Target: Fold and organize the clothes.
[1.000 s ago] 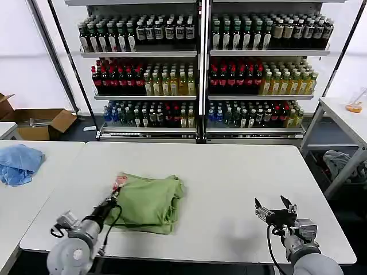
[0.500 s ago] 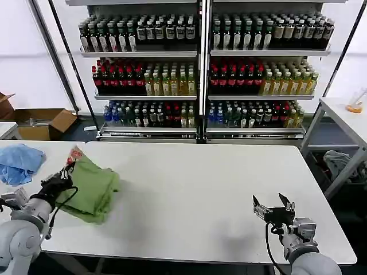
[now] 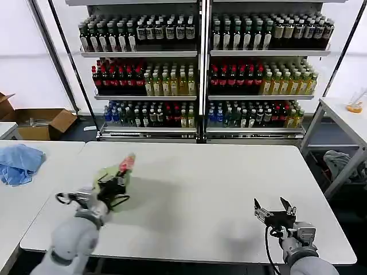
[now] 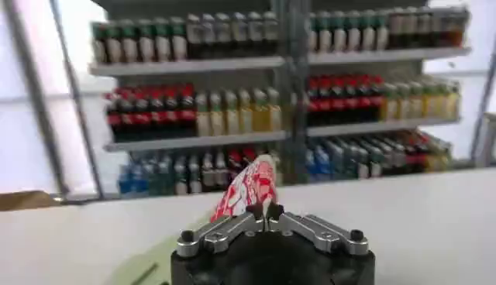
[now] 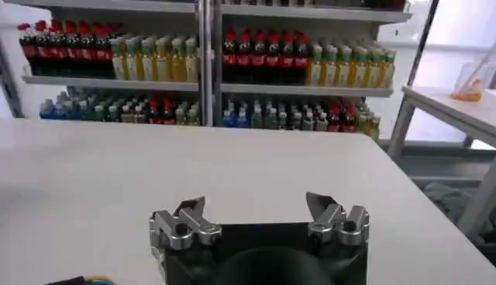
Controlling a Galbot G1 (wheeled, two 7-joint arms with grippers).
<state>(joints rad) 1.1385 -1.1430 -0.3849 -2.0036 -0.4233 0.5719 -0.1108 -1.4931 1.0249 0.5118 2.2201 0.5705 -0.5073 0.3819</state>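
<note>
The left claw is clamped on the folded green polo shirt, bunched above the table's left part with its red-and-white print upward. Set it down flat before releasing. The right claw waits, fingers apart, near the front right edge.

Mock shop or lab, bottle-stocked shelves, white tables, cardboard box

Bright, even daylight floods in through white translucent walls behind the shelves, washing out the upper corners. The white table shows only faint, soft shadows. The left wrist view is blurred throughout; the right wrist view stays fairly crisp.
</note>
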